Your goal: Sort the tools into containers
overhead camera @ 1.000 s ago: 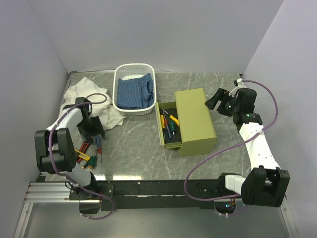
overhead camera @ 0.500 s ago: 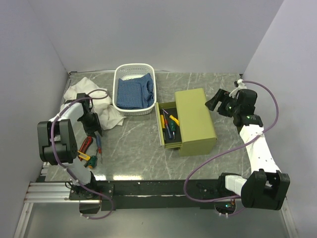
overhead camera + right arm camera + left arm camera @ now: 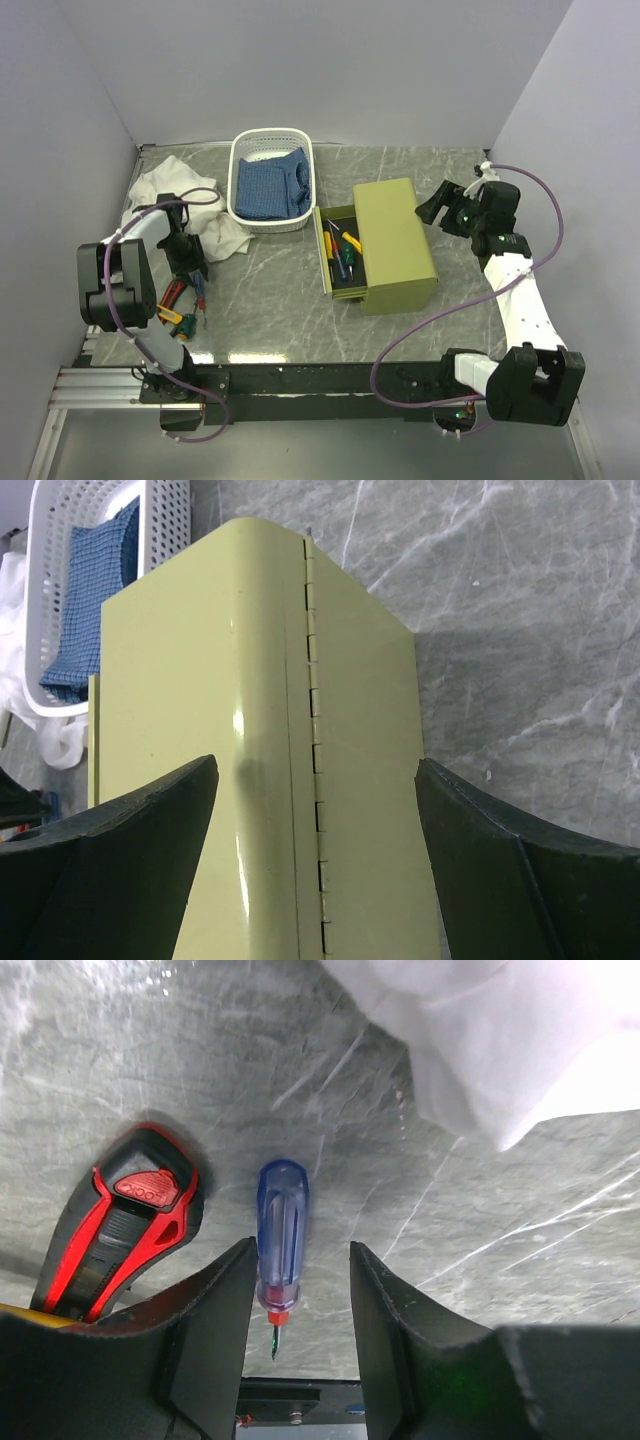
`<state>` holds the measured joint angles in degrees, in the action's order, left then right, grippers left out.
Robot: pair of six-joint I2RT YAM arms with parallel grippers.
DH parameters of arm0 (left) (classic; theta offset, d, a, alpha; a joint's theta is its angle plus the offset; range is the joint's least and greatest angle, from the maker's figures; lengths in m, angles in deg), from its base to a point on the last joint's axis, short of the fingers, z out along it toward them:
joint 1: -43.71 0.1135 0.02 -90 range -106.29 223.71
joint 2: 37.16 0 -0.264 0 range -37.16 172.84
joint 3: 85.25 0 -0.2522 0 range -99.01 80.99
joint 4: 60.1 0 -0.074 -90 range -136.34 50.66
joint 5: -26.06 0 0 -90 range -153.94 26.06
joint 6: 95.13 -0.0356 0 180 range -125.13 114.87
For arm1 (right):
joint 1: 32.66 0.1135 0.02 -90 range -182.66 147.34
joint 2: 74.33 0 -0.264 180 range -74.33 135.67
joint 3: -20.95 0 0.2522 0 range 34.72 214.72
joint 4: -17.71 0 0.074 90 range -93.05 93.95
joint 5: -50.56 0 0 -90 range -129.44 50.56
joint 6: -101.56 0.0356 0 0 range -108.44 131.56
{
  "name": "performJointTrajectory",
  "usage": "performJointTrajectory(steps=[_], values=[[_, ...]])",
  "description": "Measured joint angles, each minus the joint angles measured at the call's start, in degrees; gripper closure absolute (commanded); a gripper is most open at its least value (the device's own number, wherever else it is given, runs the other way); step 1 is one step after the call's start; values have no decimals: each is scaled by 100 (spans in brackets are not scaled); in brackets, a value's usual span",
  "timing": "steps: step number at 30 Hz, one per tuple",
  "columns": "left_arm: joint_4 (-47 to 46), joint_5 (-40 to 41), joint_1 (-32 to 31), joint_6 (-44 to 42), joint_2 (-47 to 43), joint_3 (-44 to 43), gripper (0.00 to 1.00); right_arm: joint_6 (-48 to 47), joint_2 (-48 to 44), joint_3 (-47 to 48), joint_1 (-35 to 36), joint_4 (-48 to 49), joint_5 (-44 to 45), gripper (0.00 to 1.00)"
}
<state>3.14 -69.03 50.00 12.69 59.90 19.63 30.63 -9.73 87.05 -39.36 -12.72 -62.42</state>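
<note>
A blue-handled screwdriver [image 3: 283, 1225] lies flat on the grey table with its tip toward the near edge. My left gripper [image 3: 300, 1260] is open and straddles it: the left finger is close against the handle's collar and there is a gap on the right side. A red-and-black utility knife lies just left of it. From above, the left gripper [image 3: 188, 265] hovers over the blue screwdriver [image 3: 199, 293], the utility knife and a green-yellow screwdriver [image 3: 183, 322]. My right gripper [image 3: 315, 780] hangs open over the olive-green drawer chest [image 3: 280, 730], holding nothing.
The chest [image 3: 400, 240] has its drawer [image 3: 326, 262] pulled out to the left with several screwdrivers inside. A white perforated basket [image 3: 272, 132] with blue fabric stands behind it. A crumpled white cloth [image 3: 165, 190] lies at the far left, and its edge [image 3: 500, 1040] is near my left gripper.
The left arm's elbow shifted slightly and its jaws narrowed around the blue screwdriver, which still lies on the table. The right arm barely moved.
</note>
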Motion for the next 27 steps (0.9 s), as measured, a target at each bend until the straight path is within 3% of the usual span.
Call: performJointTrajectory(steps=[2,6,11,15,21,27], values=[[11,-13,0,-4,22,17,55,2,-2,-20,-2,-7,0,13],[9,-157,0,-39,109,17,73,0,-9,-20,-7,0,2,13],[44,-437,0,-114,153,-4,77,2,-37,-33,-11,0,2,13],[42,-592,0,-114,153,-4,97,20,-122,-92,-15,24,2,13],[63,-1093,0,-164,101,-31,99,17,-149,-105,-42,35,2,13],[-240,-2885,-140,63,-356,-374,99,17,-192,-105,-76,35,7,13]])
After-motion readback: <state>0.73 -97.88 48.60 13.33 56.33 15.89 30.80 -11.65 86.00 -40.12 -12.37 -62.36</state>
